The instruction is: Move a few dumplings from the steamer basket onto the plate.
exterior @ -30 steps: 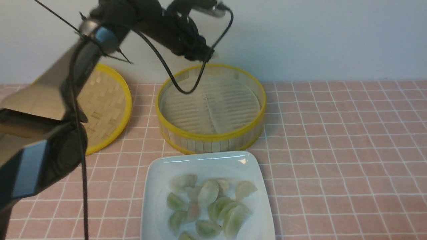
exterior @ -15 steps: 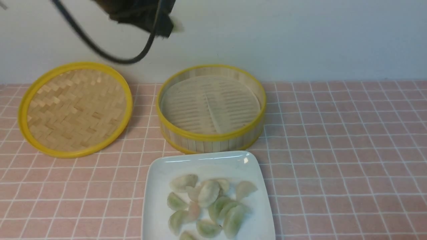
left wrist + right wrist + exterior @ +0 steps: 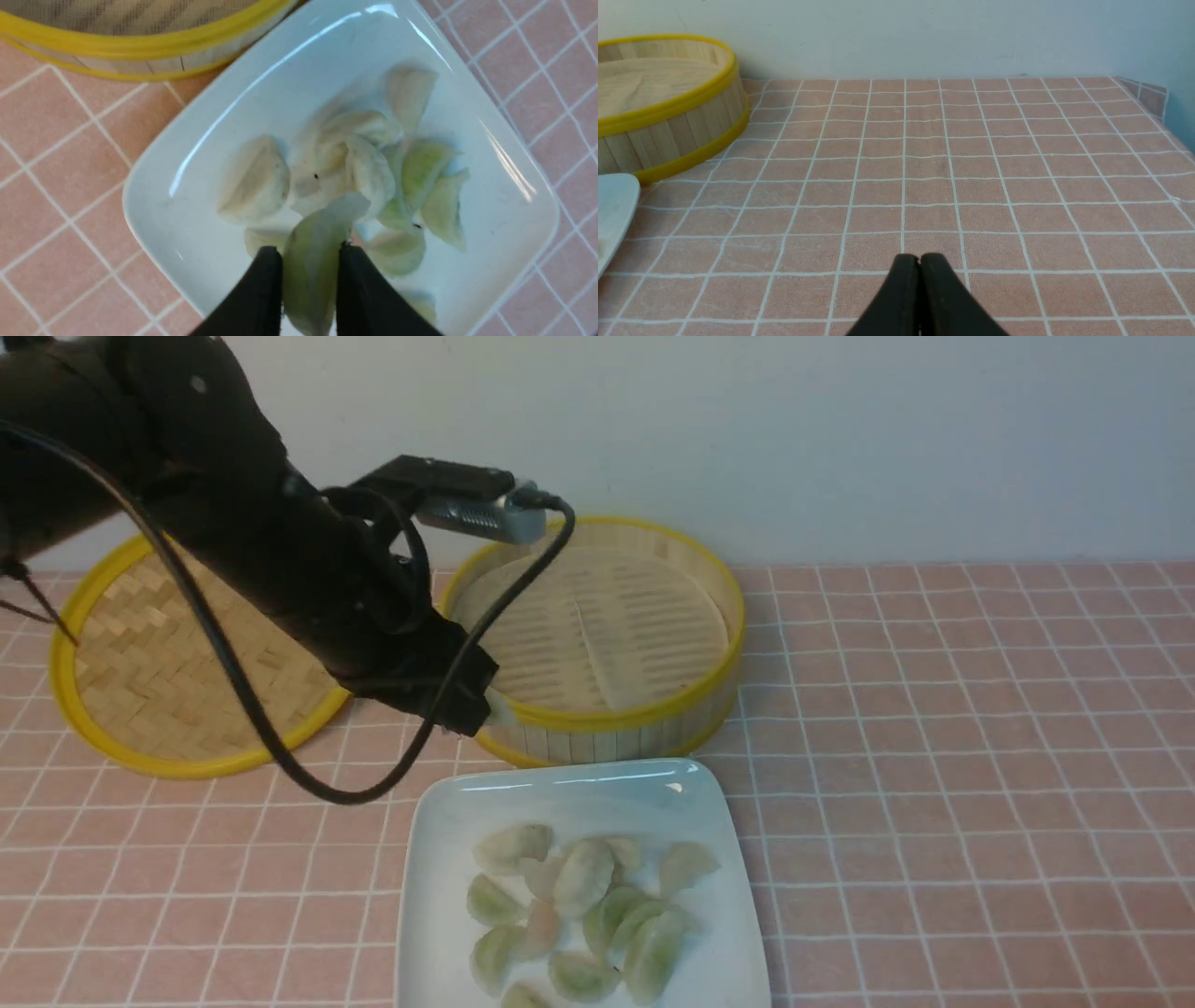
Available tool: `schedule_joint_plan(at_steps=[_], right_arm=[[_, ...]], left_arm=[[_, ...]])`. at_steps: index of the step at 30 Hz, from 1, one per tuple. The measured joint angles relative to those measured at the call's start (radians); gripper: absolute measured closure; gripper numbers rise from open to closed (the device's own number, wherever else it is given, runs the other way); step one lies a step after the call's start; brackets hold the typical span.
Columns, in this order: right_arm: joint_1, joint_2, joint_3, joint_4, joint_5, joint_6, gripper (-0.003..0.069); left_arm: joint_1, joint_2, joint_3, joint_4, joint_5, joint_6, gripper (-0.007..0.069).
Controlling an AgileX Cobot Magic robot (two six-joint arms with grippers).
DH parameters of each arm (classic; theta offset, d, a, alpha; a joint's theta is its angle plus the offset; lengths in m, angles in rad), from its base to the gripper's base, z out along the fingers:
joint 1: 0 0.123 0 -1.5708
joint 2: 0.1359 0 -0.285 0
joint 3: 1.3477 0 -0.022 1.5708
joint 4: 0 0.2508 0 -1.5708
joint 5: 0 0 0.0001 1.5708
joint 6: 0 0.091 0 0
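- Left of the steamer basket (image 3: 597,644), the woven lid (image 3: 177,663) lies flat.
- Over the plate (image 3: 196,154), the left hand (image 3: 308,261) pinches a pale green dumpling (image 3: 313,261): soft, slippery, tearable; best held across its plump middle.
- Dumplings (image 3: 579,905) heap on the plate; the basket looks empty.
- Right of the basket, the right hand (image 3: 919,261) is closed, holding nothing.
- No writing is readable.

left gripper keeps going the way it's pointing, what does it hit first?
Probably the dumpling pile on the plate. The left gripper, shut on a green dumpling, points down at it in the wrist view; the gap between them is unclear.
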Motion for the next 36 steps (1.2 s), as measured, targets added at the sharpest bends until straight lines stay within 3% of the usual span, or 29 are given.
schedule_joint_plan(at_steps=[3,8,9,12,16,20,23,25,30,36], right_arm=[[0.000,0.000,0.000,0.000,0.000,-0.001,0.0673],[0.000,0.000,0.000,0.000,0.000,-0.001,0.0673],[0.000,0.000,0.000,0.000,0.000,-0.001,0.0673],[0.000,0.000,0.000,0.000,0.000,-0.001,0.0673],[0.000,0.000,0.000,0.000,0.000,-0.001,0.0673],[0.000,0.000,0.000,0.000,0.000,-0.001,0.0673],[0.000,0.000,0.000,0.000,0.000,-0.001,0.0673],[0.000,0.000,0.000,0.000,0.000,-0.001,0.0673],[0.000,0.000,0.000,0.000,0.000,-0.001,0.0673],[0.000,0.000,0.000,0.000,0.000,-0.002,0.0673]], left_arm=[[-0.028,0.048,0.000,0.009,-0.064,0.008,0.0455],[-0.060,0.147,0.000,0.027,-0.109,-0.011,0.0324],[-0.060,0.168,0.000,0.025,-0.089,-0.027,0.0274],[-0.060,0.182,0.000,0.022,-0.056,-0.037,0.0216],[-0.060,0.176,-0.051,0.024,0.026,-0.059,0.0202],[-0.060,0.125,-0.152,0.029,0.152,-0.096,0.0309],[-0.060,-0.008,-0.201,0.030,0.175,-0.118,0.0535],[-0.060,-0.135,-0.197,0.030,0.181,-0.126,0.0600],[-0.060,-0.468,-0.084,0.028,0.116,-0.137,0.0631],[-0.060,-0.890,0.281,0.026,-0.200,-0.170,0.0631]])
